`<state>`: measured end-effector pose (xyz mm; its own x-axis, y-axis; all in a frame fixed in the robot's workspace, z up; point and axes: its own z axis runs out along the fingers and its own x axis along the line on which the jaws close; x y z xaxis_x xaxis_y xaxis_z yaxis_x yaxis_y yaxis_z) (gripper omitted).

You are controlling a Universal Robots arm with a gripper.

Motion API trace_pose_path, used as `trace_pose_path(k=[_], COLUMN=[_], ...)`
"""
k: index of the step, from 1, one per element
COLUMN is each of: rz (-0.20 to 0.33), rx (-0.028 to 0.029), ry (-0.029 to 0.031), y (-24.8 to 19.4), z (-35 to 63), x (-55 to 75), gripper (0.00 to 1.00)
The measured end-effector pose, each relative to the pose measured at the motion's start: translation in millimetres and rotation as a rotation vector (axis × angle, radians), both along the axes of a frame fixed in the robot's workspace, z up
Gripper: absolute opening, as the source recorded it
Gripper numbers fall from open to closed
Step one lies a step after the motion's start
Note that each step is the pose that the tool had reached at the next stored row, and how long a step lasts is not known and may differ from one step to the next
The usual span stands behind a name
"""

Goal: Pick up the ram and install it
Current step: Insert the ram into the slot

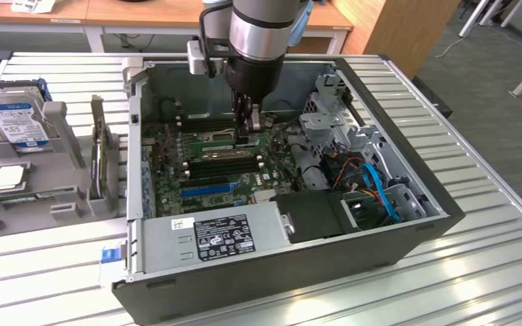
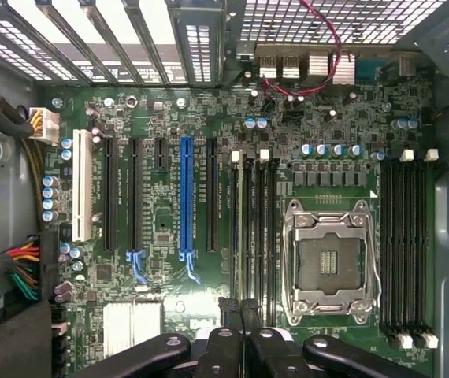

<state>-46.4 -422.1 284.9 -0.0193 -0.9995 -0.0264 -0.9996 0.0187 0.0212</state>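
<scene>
The ram [image 2: 238, 228] shows edge-on as a thin green strip. It lies along the outermost black memory slot of the bank beside the CPU socket [image 2: 331, 264]. My gripper [image 2: 243, 324] is shut on its near end, the two black fingers pressed together over the strip. Whether the stick is seated in the slot I cannot tell. In the exterior view my gripper [image 1: 250, 134] reaches straight down into the open computer case [image 1: 442, 210], its tips just above the memory slots [image 1: 225, 159] on the motherboard.
A long blue slot [image 2: 186, 197] runs parallel to the memory slots. The power supply [image 1: 215, 234] and a drive cage with blue and orange cables [image 1: 374, 187] crowd the case. Outside it, a grey fixture [image 1: 62, 193] holds a hard drive [image 1: 16, 122].
</scene>
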Motion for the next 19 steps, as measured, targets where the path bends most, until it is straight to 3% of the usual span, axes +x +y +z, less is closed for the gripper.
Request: trace_pose_path(k=[10,19], rz=[0.0,0.0], rx=[0.0,0.0], ry=[0.0,0.0], y=[0.0,0.0], z=[-11.4,-12.3], x=[0.0,1.0], gripper=[0.11,0.11])
